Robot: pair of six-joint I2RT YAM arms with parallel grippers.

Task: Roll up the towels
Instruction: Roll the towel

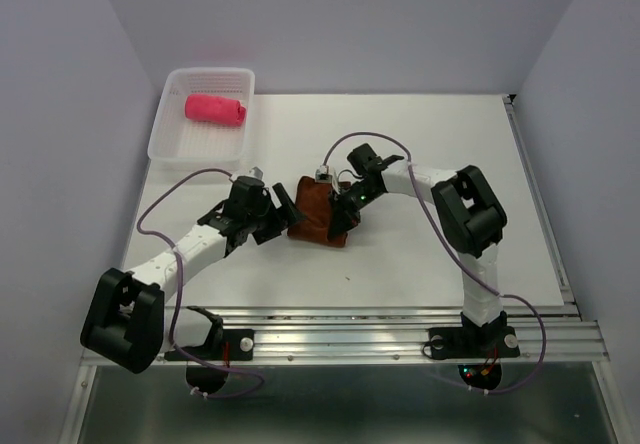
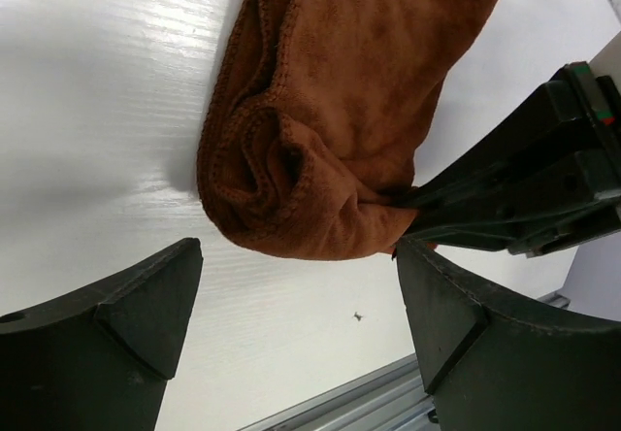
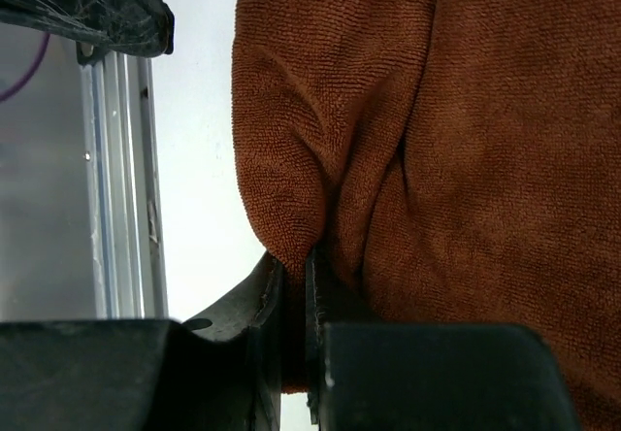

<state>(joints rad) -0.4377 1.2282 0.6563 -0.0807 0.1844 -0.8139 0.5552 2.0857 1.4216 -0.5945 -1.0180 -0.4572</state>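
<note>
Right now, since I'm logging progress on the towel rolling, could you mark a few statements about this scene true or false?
1. The pink towel lies rolled up inside the basket. True.
2. The right hand is shut on an edge of the brown towel. True.
3. The left hand clamps the brown towel. False: its jaws stand wide open, with nothing pinched between them.
4. The brown towel lies in the basket. False: it lies on the table, between the two hands.
</note>
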